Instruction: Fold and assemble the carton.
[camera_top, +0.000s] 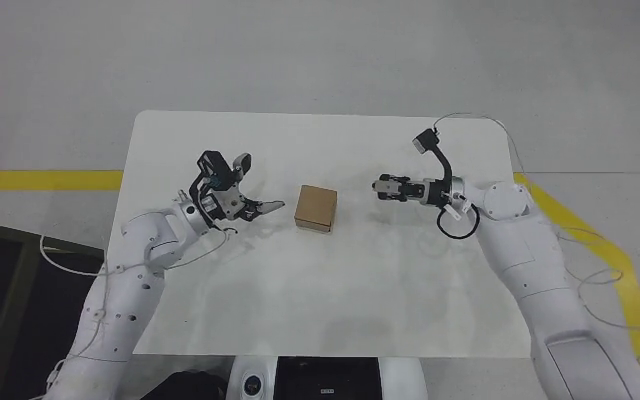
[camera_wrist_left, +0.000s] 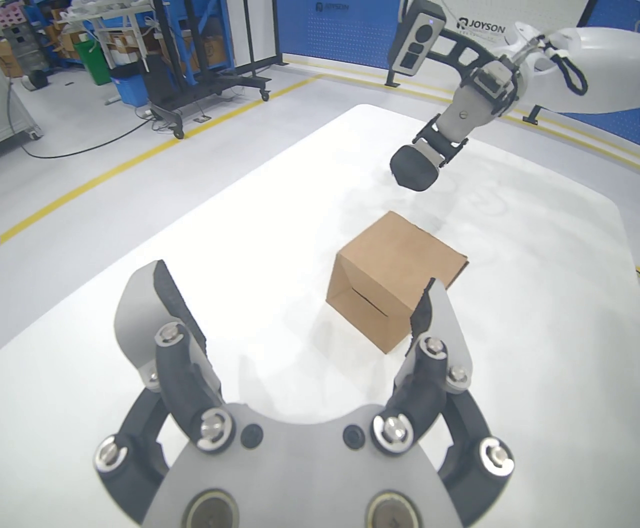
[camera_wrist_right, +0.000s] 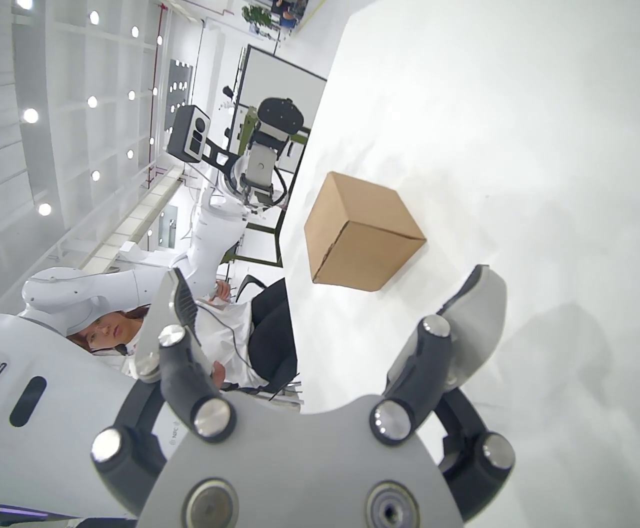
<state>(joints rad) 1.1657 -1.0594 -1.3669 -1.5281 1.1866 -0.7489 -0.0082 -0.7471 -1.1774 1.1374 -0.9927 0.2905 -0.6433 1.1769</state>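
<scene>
Squarely Between Two Open Grippers

The carton (camera_top: 315, 208) stood on the white table (camera_top: 400, 300) near its middle, a closed brown cube with its flaps tucked in; in the left wrist view (camera_wrist_left: 395, 280) a thin slot showed on one side face. It rested flat and nothing touched it. The left gripper (camera_top: 272, 207) hung just beside it on one side, fingers spread wide and holding nothing, the tips pointed at the carton. The right gripper (camera_top: 380, 187) hovered near it on the opposite side, a little farther off. Its fingers (camera_wrist_right: 175, 295) were also spread wide and empty, with the carton (camera_wrist_right: 360, 235) seen beyond the gap between them.
</scene>
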